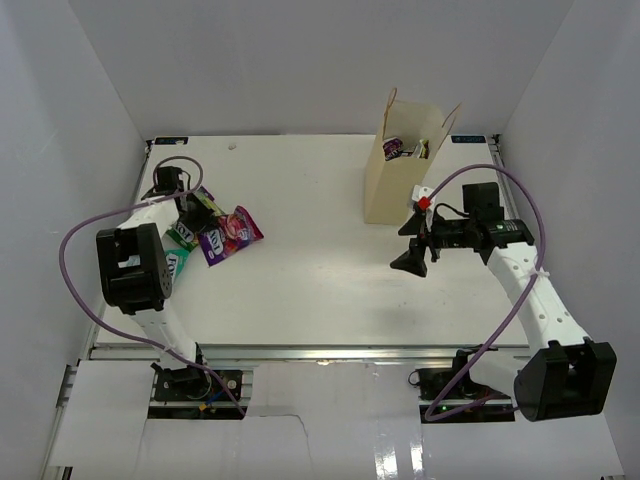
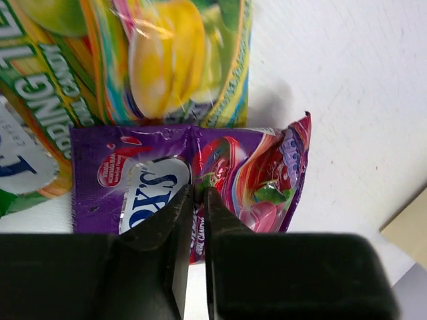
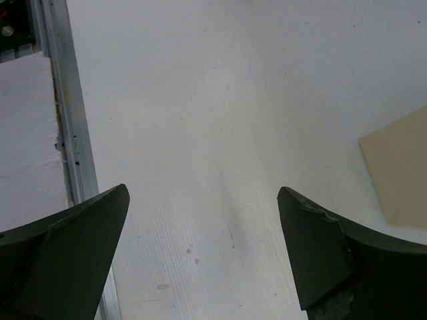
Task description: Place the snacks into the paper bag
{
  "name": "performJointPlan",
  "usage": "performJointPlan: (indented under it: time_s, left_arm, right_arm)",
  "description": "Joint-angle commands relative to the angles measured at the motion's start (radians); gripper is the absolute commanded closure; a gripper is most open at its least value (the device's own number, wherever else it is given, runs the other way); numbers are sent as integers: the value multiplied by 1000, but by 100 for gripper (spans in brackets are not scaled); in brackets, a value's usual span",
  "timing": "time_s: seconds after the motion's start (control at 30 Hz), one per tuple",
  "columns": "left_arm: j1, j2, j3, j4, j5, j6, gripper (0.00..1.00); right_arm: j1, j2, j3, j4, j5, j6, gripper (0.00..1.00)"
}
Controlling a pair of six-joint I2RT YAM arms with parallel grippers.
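Observation:
My left gripper (image 2: 198,193) has its jaws pinched on the middle of the pink and purple candy bag (image 2: 250,173), which lies flat on the table. Beyond that bag lies a green and yellow packet (image 2: 153,60), and a teal-white one (image 2: 20,163) shows at the left. From above, the left gripper (image 1: 202,220) sits over this cluster of snacks (image 1: 228,236) at the table's left. The tan paper bag (image 1: 400,175) stands upright at the back right with packets (image 1: 405,150) inside. My right gripper (image 1: 415,248) hangs open beside the bag, over bare table (image 3: 203,193).
A corner of the paper bag's base (image 3: 400,173) shows at the right of the right wrist view. The table's metal rail (image 3: 67,127) runs along that view's left side. White walls enclose the table on three sides.

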Motion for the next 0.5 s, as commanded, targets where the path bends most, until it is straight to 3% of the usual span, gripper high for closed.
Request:
performJointPlan:
  time_s: [0.0, 0.17, 0.47]
  left_arm:
    - [-2, -101, -49, 62, 103, 62, 79]
    - [-4, -195, -172, 159, 314, 122, 99]
    - [-31, -324, -344, 249, 448, 108, 100]
  right_arm:
    - [45, 17, 55, -59, -60, -76, 2]
    - [192, 64, 79, -30, -2, -28, 4]
    - [395, 184, 150, 208, 222, 310, 5]
